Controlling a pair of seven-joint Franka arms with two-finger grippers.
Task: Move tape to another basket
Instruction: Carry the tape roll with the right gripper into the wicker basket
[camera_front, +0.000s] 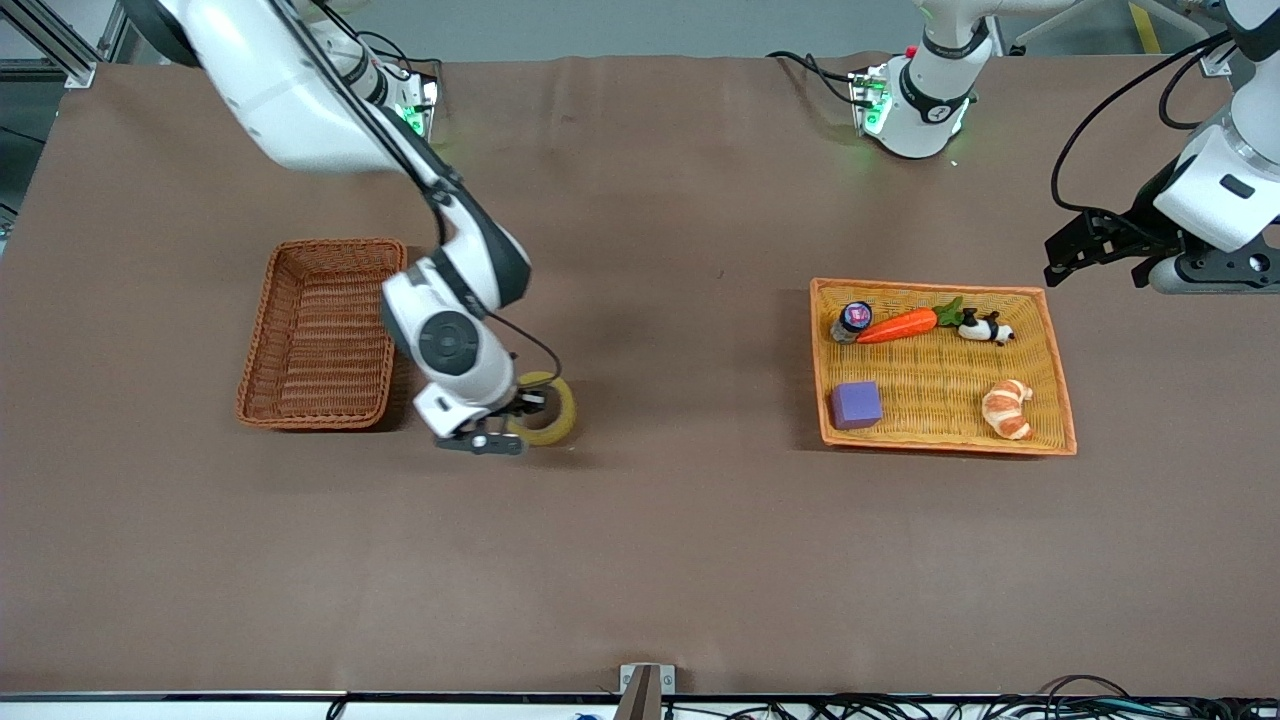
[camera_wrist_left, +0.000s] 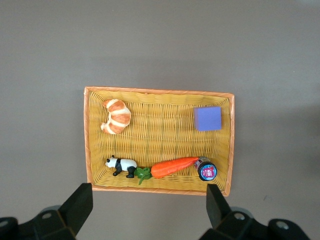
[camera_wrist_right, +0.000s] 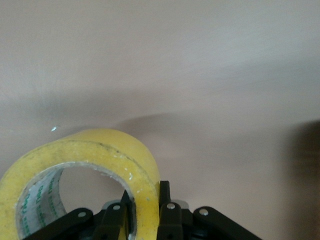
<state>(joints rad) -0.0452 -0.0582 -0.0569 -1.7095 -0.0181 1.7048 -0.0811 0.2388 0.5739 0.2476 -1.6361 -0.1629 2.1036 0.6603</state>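
Note:
The tape (camera_front: 556, 410) is a yellowish ring. My right gripper (camera_front: 520, 418) is shut on the ring's wall, one finger inside the hole and one outside, as the right wrist view shows for the tape (camera_wrist_right: 100, 152) and gripper (camera_wrist_right: 146, 200). It holds the tape just over the bare table, beside the dark reddish-brown wicker basket (camera_front: 310, 340), which is empty and partly hidden by the arm. My left gripper (camera_front: 1062, 258) waits open and empty over the table at the left arm's end, also in the left wrist view (camera_wrist_left: 148, 210).
A yellow-orange woven tray (camera_front: 945, 445) lies toward the left arm's end, also in the left wrist view (camera_wrist_left: 160, 91). It holds a purple cube (camera_front: 856, 404), a toy carrot (camera_front: 897, 326), a panda figure (camera_front: 986, 328), a croissant (camera_front: 1007, 408) and a small jar (camera_front: 851, 320).

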